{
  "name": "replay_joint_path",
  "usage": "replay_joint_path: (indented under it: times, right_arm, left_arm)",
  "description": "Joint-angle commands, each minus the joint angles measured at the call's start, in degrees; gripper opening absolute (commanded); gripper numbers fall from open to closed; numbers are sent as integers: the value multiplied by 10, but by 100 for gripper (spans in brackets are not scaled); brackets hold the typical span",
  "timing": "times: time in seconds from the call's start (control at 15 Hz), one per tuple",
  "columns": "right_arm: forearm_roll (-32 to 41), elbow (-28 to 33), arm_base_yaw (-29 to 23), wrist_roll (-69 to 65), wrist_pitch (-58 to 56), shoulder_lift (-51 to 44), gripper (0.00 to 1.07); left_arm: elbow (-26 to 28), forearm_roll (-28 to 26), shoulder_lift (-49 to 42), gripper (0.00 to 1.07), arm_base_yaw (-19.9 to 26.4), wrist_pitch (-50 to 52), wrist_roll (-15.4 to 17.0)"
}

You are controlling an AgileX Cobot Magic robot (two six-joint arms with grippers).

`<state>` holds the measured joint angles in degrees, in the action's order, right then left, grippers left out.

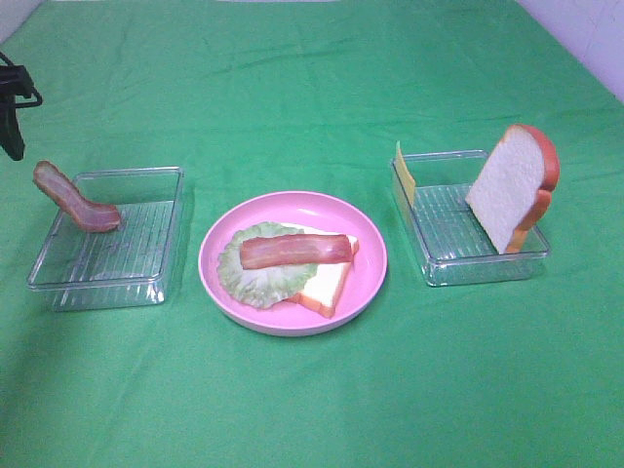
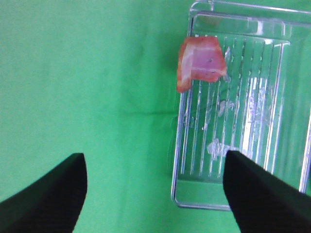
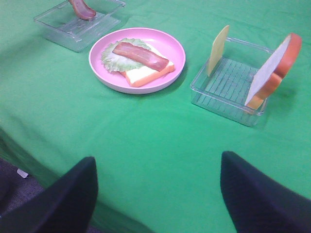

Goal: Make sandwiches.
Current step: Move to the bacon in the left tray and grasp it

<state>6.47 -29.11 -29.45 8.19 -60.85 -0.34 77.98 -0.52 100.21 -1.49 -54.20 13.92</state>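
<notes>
Sandwich parts are spread over the green bench [image 1: 312, 409], as the high camera shows. A pink plate [image 1: 376, 255] stands at the centre. A bread slice [image 1: 330, 285] lies flat on it, with one corner pointing to 5 o'clock. A lettuce leaf [image 1: 252, 279] covers the 9 o'clock part of the slice. A bacon strip [image 1: 292, 251] lies flat on top of both and runs from 9 to 3 o'clock.

At 9 o'clock from the plate stands the left tray [image 1: 117, 265], made of clear plastic. A second bacon strip [image 1: 70, 200] leans on its 9 o'clock wall: one end rests inside the tray, the other rises above the rim.

At 3 o'clock from the plate stands the right tray [image 1: 458, 258]. A cheese slice [image 1: 404, 175] stands upright at its 11 o'clock corner. A second bread slice [image 1: 512, 185] leans tilted against the 3 o'clock wall.

The left end effector [image 2: 154, 162] is open, its black fingers wide apart and holding nothing, above the bench just beside the left tray. The right end effector [image 3: 159, 158] is also open and empty, well apart from the plate and both trays.
</notes>
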Motion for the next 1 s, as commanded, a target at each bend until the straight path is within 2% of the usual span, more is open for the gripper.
replay_joint_path:
  times: [0.07,0.47,0.73,1.0]
  right_arm:
    - [-2,2,0,4,-2,-4,69]
    - [-2,2,0,4,-2,-4,69]
    - [-2,2,0,4,-2,-4,69]
    - [-2,2,0,4,-2,-4,69]
  left_arm:
    - [3,-2,-1,73,1,36,3]
    - [3,-17,67,73,1,71,3]
    - [3,-60,101,64,1,135,3]
    - [3,-68,127,59,1,158,3]
